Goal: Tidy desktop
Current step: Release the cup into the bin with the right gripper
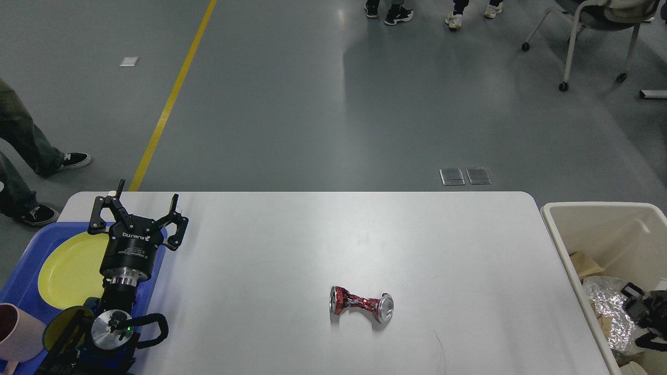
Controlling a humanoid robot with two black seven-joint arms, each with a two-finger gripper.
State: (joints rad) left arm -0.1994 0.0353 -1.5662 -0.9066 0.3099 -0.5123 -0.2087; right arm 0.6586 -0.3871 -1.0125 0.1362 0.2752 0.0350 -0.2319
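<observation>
**One Crushed Can Left on a Wide White Desktop**

The desktop [292, 250], a smooth white rectangle with rounded far corners, fills the lower half of my view and spans nearly its whole width, its long axis running left to right across my front and its far edge meeting the grey floor [312, 104]. Its surface is plain and faintly glossy, with a thin dark scratch near the front right.

At its right edge stands a beige bin [594, 213], holding crumpled foil [607, 307] and scraps of brown paper [586, 264]. Against its left edge sits a blue tray [23, 260] carrying a yellow plate [70, 271], with a pale pink cup [18, 333] at the tray's near corner.

My left arm rises from the lower left, over the seam between tray and desktop, and covers part of the plate. My left gripper [145, 205] points away from me toward the far edge, its two black fingers [177, 219] spread wide apart and clamped on nothing.

My right gripper [643, 312] shows only as a dark shape at the right border, low inside the bin against the foil; I cannot tell whether its fingers are apart or together.

Near the middle of the desktop, toward the front, lies a crushed red can [360, 304], pinched at the waist, on its side with its length running left to right and a silver end [386, 307] turned to the right. It lies well apart from both grippers.

Beyond the table, a yellow floor line [172, 99] slants away, and shoes [397, 14] and a wheeled chair [573, 31] stand at the far edge.
</observation>
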